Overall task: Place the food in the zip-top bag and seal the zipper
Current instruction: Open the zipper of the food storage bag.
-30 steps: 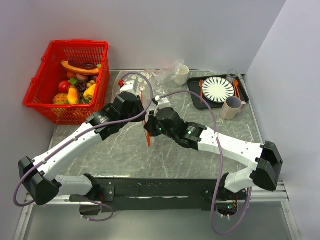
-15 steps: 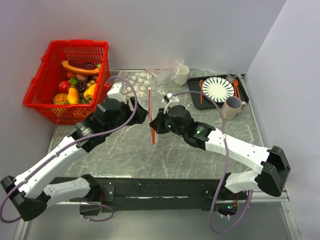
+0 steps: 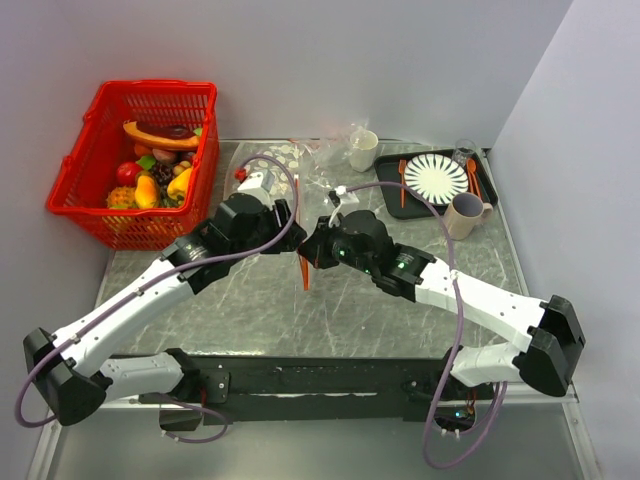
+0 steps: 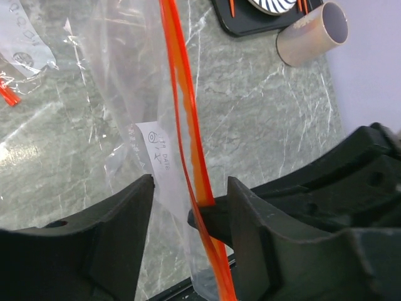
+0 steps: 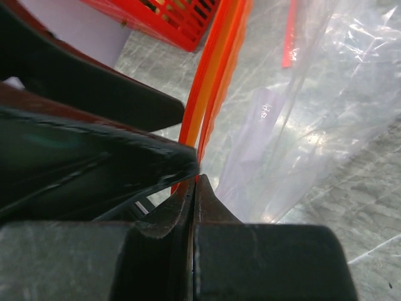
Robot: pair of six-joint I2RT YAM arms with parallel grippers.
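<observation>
The zip-top bag (image 3: pixel 292 205) hangs clear and limp over the table, its orange-red zipper (image 3: pixel 303 235) running near to far. My right gripper (image 3: pixel 313 252) is shut on the zipper's near part; the right wrist view shows the jaws (image 5: pixel 195 180) pinched on the strip (image 5: pixel 216 75) with the bag (image 5: pixel 326 113) beyond. My left gripper (image 3: pixel 284 216) is open, its jaws standing either side of the zipper (image 4: pixel 185 125) just beside the right finger (image 4: pixel 210 216). The bag (image 4: pixel 125 81) looks empty apart from a white label. The food lies in the red basket (image 3: pixel 205 130).
A dotted clear bag (image 3: pixel 285 156) lies at the back, also in the left wrist view (image 4: pixel 19 37). A white cup (image 3: pixel 363 150), a black tray (image 3: pixel 392 195) with a striped plate, and a beige mug (image 3: pixel 462 215) stand at the back right.
The left gripper drew back to the left, then came in again to straddle the zipper. The right gripper shifted slightly right, still holding the strip.
</observation>
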